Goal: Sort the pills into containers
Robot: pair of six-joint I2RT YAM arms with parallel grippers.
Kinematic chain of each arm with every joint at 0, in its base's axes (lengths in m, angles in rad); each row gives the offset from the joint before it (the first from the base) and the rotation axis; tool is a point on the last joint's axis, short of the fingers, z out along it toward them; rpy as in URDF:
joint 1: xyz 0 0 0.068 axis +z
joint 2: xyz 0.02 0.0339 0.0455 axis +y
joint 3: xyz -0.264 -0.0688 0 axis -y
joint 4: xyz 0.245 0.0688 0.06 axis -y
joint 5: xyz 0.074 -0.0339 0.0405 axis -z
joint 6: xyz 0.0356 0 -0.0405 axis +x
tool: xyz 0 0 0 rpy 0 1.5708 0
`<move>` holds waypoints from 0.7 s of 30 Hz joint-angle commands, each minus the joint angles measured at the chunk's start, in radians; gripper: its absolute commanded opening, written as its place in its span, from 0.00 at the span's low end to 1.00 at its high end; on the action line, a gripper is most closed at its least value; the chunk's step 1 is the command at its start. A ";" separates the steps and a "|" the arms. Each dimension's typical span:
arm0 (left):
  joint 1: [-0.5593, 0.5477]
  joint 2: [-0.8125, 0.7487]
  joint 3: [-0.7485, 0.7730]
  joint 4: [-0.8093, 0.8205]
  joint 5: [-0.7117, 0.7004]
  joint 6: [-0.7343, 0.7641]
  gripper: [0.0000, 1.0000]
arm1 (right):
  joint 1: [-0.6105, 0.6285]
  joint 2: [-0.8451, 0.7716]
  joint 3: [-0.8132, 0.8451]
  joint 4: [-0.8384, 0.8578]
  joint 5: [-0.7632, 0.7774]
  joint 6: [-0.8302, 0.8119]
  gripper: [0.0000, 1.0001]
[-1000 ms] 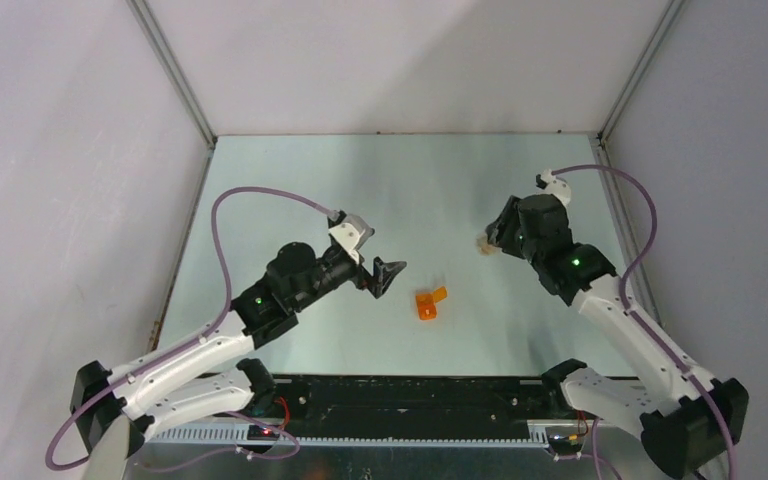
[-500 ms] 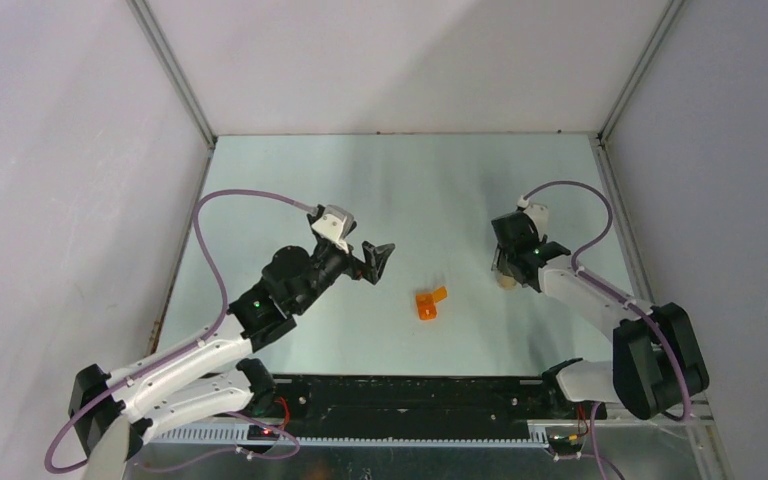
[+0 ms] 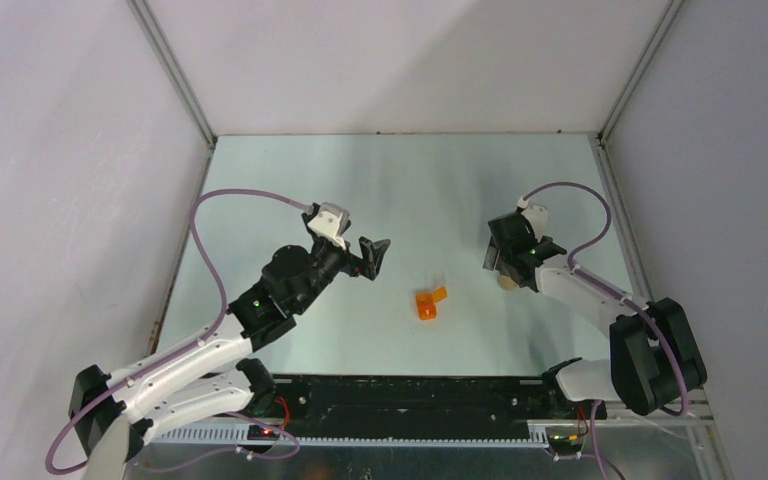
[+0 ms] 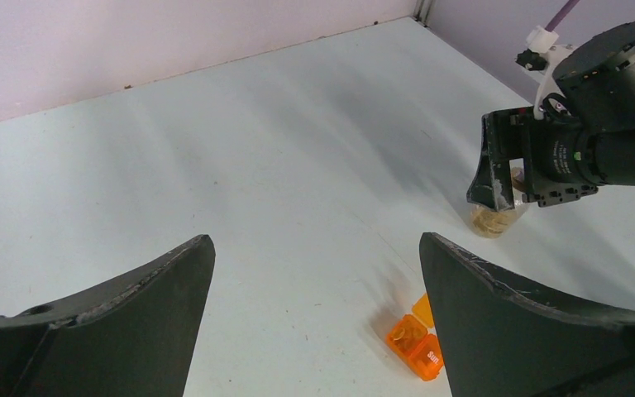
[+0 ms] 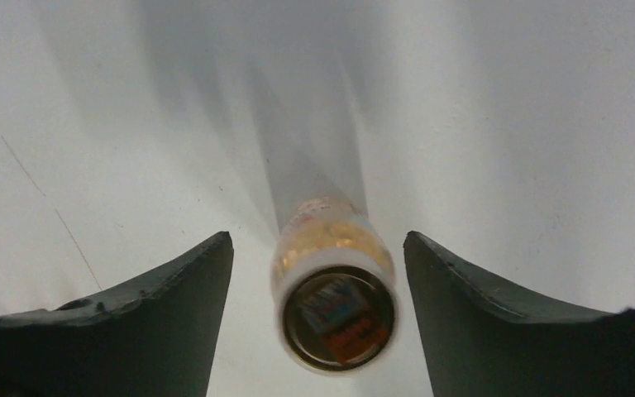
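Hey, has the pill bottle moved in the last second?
Yes. In the top view the bottle has shifted toward the near side and slightly right. It is now almost level with the orange box, which stayed put.

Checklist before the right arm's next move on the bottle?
1. Right gripper open: ok.
2. Bottle centred between its fingers, gap on both sides: ok.
3. Bottle upright on the table: ok.
4. Left gripper open, holding nothing: ok.
5. Orange box lid open: ok.
6. Bottle cap off: no.
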 commanded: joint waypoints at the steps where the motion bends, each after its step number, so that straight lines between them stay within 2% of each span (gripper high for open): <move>1: 0.009 -0.005 0.002 -0.005 -0.062 -0.029 0.99 | 0.003 -0.072 0.020 -0.004 -0.043 0.007 0.86; 3: 0.013 -0.003 0.008 -0.028 -0.098 -0.045 0.99 | 0.003 -0.106 0.032 -0.020 -0.082 -0.008 0.91; 8: 0.018 -0.001 0.017 -0.080 -0.155 -0.099 0.99 | 0.018 -0.205 0.059 -0.083 -0.133 0.012 0.91; 14: 0.022 -0.007 0.021 -0.128 -0.108 -0.191 0.99 | 0.114 -0.287 0.086 -0.126 -0.210 0.062 0.81; 21: 0.029 0.024 0.005 -0.104 -0.005 -0.286 0.99 | 0.171 -0.225 0.088 -0.075 -0.440 0.000 0.73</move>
